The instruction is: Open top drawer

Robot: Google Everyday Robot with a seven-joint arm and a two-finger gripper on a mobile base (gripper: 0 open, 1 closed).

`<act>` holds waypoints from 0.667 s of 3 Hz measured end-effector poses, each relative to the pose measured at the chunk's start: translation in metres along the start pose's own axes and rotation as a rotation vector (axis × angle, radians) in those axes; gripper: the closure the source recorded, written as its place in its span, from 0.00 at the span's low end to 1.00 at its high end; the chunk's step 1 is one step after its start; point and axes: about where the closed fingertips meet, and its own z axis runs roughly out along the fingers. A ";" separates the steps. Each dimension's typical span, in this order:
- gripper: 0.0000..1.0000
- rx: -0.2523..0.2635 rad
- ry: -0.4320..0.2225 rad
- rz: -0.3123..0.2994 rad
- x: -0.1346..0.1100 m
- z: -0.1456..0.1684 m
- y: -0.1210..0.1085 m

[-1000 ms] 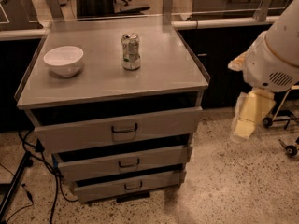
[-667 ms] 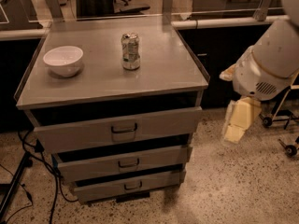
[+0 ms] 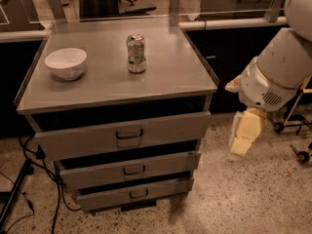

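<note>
Grey metal, the top drawer (image 3: 170, 129) sits just under the worktop (image 3: 161, 77), with its dark loop handle (image 3: 129, 134) lying horizontal at centre. Your gripper (image 3: 240, 147) hangs off the cabinet's right side. From it the handle lies at 9 o'clock, well apart. You cannot tell whether the gripper is spread or closed.

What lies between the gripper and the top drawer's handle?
No object, per the camera view: the gripper hangs right of the top drawer; it is well clear of the handle.
</note>
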 end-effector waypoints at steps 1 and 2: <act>0.00 -0.034 0.000 -0.009 -0.011 0.031 0.003; 0.00 -0.047 -0.002 -0.026 -0.023 0.056 -0.007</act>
